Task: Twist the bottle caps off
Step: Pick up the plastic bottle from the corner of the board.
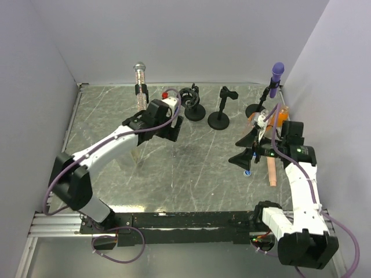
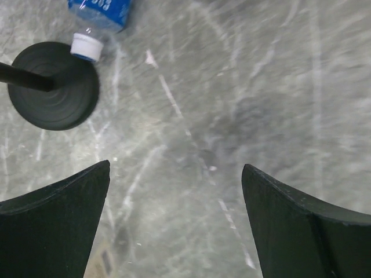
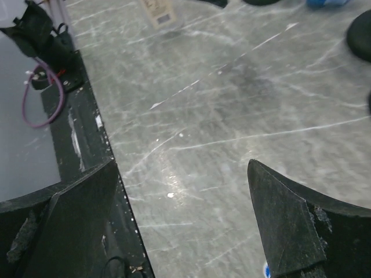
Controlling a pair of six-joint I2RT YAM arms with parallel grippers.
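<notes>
I take the left stand base [image 1: 195, 113] [image 2: 52, 87] as my reference. The blue-labelled bottle [image 2: 101, 11] lies just beside it, and its white cap [image 2: 87, 46] is screwed on and sits at the rim of the base. I cannot tell what is inside it. My left fingers [image 2: 52, 231] are spread wide and hold nothing. They hang over bare bench [image 1: 191, 168] on the near side of that base, apart from the bottle.

A clear bottle [image 1: 134, 155] [image 3: 159, 11] stands to the left of the base and nearer to me, under the left arm [image 1: 110, 147]. I can see through it, but not whether it holds anything.

Well to the right of the base, close to the right wall [image 1: 342, 87], an orange bottle [image 1: 282, 117] stands upright, orange through its full visible height. What looks like a peach-coloured bottle [image 1: 272, 172] lies on its side, nearer to me.

My right fingers [image 3: 301, 231] are also wide apart and empty. They are far to the right of the base and point back across the bench toward it. A loose blue cap [image 1: 247, 172] [image 3: 266, 270] lies on the bench just under them, on no bottle.

The broadest open stretch of bench runs from the base toward me, between the two arms, and ends at the black rail [image 1: 191, 220] along the near edge. Behind the base the far wall is close.
</notes>
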